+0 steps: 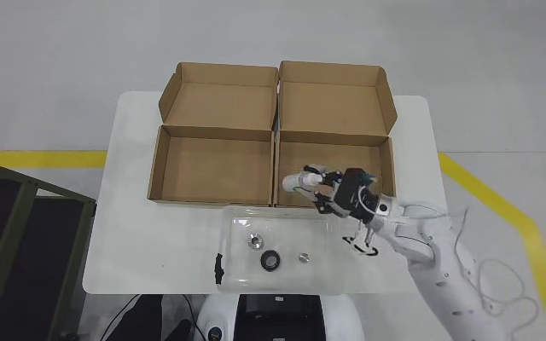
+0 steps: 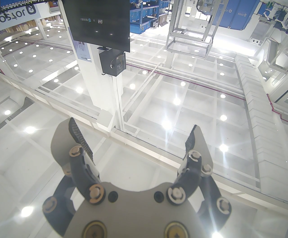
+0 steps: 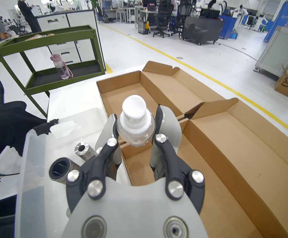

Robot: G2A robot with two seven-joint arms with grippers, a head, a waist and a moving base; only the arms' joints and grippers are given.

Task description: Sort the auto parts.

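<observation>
while the part (image 3: 134, 122) is clenched at its clear collar between the right jaws, a box (image 3: 225, 144) beneath them, it is judged light, slick, crushable; the left jaws are spread, empty.

Mirrored dark lettering on a white banner (image 2: 15, 15), small pale print on a black hanging screen (image 2: 96, 20), white logo on a blue panel (image 2: 241, 14), none clearly readable.
</observation>
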